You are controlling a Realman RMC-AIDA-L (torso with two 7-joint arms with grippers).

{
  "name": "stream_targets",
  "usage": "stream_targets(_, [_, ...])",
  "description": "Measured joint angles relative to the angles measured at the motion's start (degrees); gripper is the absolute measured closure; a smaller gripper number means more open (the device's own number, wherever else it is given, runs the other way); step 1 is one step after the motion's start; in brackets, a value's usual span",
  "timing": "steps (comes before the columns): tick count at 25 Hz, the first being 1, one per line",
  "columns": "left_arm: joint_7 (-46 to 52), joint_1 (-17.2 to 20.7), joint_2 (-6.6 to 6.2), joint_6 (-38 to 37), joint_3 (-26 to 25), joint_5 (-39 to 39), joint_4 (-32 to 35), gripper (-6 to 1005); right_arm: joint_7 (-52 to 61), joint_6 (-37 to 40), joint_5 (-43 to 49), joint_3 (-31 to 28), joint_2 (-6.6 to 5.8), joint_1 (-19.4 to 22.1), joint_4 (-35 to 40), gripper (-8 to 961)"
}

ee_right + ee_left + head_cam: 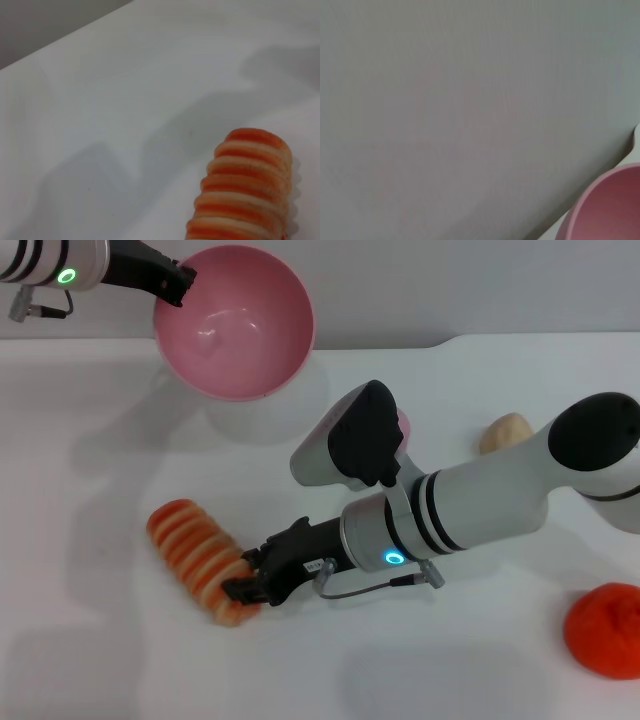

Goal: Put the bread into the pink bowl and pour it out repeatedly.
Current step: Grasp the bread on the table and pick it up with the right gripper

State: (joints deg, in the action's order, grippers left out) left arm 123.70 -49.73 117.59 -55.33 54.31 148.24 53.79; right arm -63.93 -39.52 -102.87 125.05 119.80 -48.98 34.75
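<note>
We find the bread (pixel 196 556) lying on the white table (pixel 90 640), and the right gripper (pixel 247 582) has its jaws set around the loaf's near end; they are still closing on it, though the dark fingers cover the gap itself. The rest of the loaf stretches away from those jaws, its striped ridges facing up. From the right wrist we see only the loaf's far part (pixel 243 190) against the table (pixel 125 100); the fingers themselves do not appear there, so the grip can be judged from the head view alone.

The left gripper (pixel 172 287) holds the pink bowl (pixel 235 322) by its rim, raised off the table and tipped so that its hollow faces us. We cannot make out how its jaws sit, since the rim and the dark finger housing merge, but they are closed on the rim. The bowl hangs well apart from the right gripper's jaws, beyond the bread. The left wrist view gives us only a curved slice of the bowl (pixel 615 210) at the corner, cut off by the frame edge, before a plain grey wall (pixel 470 100).
</note>
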Motion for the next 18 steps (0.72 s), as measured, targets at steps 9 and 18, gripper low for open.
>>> stream_targets(9, [-0.11,0.15,0.0,0.06,0.0,-0.07,0.0,955,-0.5,-0.4,0.31,0.0,0.0,0.34,-0.01,558])
stream_targets(18, [-0.13,0.16,0.0,0.06,0.0,-0.07,0.22,955,-0.63,-0.48,0.39,0.0,0.0,0.39,0.23,624])
